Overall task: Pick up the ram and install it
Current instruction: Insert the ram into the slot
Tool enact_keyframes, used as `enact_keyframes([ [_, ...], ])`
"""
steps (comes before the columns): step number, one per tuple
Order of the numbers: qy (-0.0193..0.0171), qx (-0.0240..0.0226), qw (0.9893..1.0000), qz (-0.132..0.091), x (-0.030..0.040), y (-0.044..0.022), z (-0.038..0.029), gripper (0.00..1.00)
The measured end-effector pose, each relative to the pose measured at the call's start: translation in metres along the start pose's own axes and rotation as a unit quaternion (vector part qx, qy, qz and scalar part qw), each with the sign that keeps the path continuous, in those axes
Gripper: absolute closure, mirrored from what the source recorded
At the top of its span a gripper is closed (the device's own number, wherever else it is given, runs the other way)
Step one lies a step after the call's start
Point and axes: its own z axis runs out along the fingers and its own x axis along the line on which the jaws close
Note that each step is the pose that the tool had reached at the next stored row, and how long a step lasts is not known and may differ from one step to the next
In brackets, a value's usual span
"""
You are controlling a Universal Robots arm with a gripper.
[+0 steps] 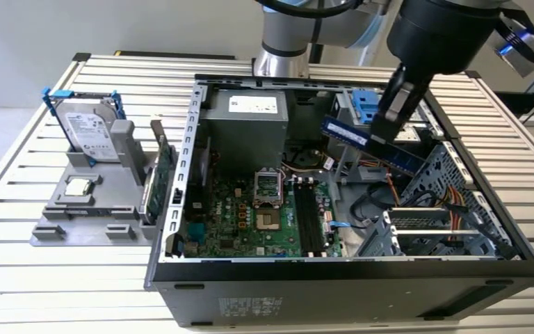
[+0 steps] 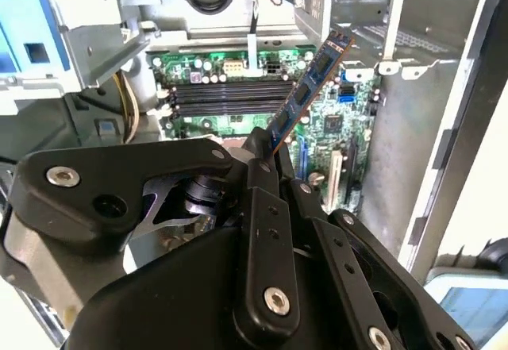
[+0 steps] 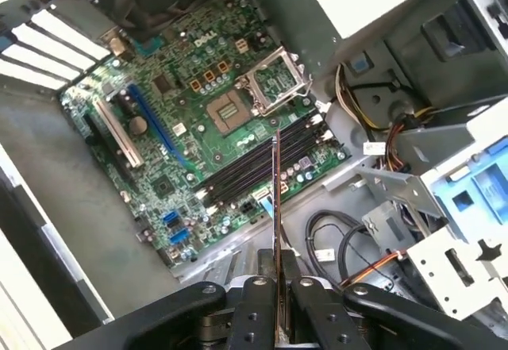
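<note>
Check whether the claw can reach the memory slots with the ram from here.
Probably yes. The claw, shut on the ram, hangs over the open case, and the memory slots look uncovered below it; the cables sit off to one side.

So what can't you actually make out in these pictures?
- Gripped part of the ram: hidden inside the tool in the second wrist view.
- End latches of the memory slots: too small in the exterior view.
- Upper part of the arm: cut off by the exterior view's top edge.
</note>
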Motion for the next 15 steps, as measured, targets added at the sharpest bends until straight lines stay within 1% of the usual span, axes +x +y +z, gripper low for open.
enact_keyframes([
  [2,-0.0005,-0.0005,0.9999,0.017,0.0,0.0,0.0,1.0],
  [4,-0.001,-0.001,0.9994,0.034,0.0,0.0,0.0,1.0],
  [7,-0.0018,-0.0017,0.9982,0.059,0.0,0.0,0.0,1.0],
  [10,-0.0026,-0.0024,0.9964,0.084,0.0,0.0,0.0001,1.0],
  [13,-0.0034,-0.0032,0.9939,0.11,0.0,0.0,0.0001,1.0],
  [15,-0.0039,-0.0036,0.992,0.126,0.0,0.0,0.0001,1.0],
])
